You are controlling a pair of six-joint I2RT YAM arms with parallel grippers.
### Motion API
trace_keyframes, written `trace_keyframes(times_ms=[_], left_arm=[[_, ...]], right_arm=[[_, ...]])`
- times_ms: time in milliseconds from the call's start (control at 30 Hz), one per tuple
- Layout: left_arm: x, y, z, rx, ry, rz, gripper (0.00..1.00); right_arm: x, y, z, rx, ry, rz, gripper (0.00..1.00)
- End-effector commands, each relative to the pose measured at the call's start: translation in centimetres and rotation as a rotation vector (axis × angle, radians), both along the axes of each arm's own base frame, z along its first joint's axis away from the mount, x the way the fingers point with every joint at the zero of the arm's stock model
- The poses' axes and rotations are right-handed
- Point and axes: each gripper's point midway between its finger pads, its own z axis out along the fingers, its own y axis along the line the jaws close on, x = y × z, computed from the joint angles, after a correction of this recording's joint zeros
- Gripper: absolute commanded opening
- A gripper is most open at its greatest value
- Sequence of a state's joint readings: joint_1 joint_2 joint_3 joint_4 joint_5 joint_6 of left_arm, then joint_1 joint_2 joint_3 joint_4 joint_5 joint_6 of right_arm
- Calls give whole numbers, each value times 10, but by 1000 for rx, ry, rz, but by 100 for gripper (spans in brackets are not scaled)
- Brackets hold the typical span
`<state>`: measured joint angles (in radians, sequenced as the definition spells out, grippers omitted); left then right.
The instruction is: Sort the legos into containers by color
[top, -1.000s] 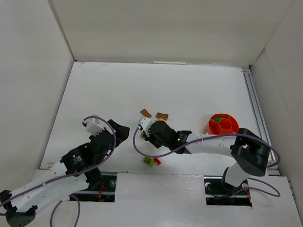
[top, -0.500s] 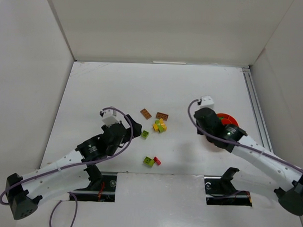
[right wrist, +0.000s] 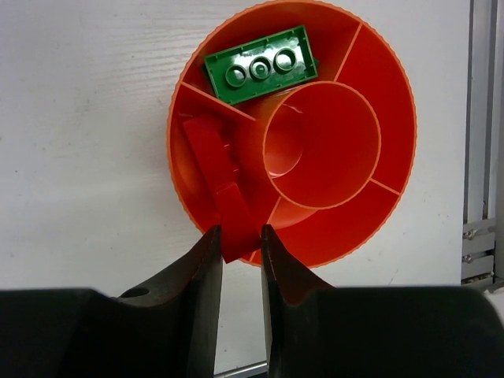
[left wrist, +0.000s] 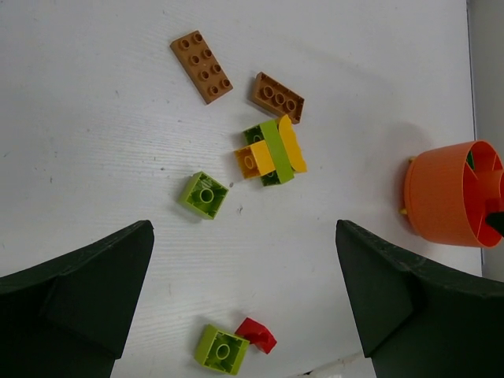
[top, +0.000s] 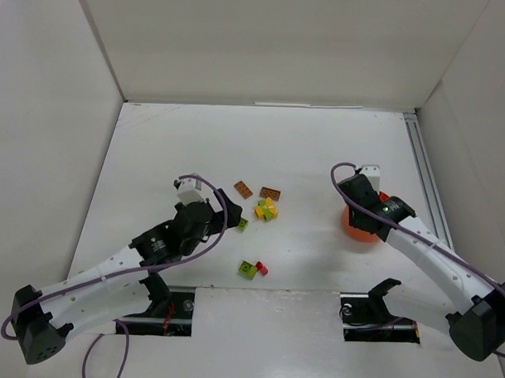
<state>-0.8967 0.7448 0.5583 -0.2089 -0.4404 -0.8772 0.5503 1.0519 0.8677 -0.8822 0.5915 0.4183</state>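
red lego (right wrist: 235,227), lengthwise between right fingers (right wrist: 197,303)

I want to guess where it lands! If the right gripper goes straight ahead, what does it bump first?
Probably the orange bowl, at its near rim. The right gripper, shut on a red lego, points right at that edge, though depth is hard to judge.
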Motion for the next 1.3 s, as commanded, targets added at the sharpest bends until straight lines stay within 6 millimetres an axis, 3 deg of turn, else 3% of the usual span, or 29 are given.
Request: trace_keyframes(times_ms=[0,233,400,633,800,867,967,1100,1167,1267], left_arm=[[5,-12,24,-40,-43,-40,100],[10,-21,28,-44,-61,-72,100],[11,-24,27,-35,-51,-88,100],[6,-37,18,5,-4,-169,100],[-15,-53,-16,103,106,-359,100],[-30,-72,-22,136,122,-438,95],[-44,-84,-33,195,162,-482,92],[-63,-94,-54,279,231,-530,79],[-77,-100,-65,327,241,-590,77],[-83,-98,-77,392,246,-622,75]], right_arm=[[7,0,10,14,-34,-15,24],[22,0,11,28,-56,-6,32],[22,0,9,18,-45,0,47],[23,3,13,35,-58,25,51],[21,4,33,77,-128,38,52],[20,0,45,75,-170,45,53],[20,0,52,77,-196,57,53],[20,-1,52,64,-192,70,53],[20,-2,52,64,-186,75,53],[21,0,52,68,-189,87,53]])
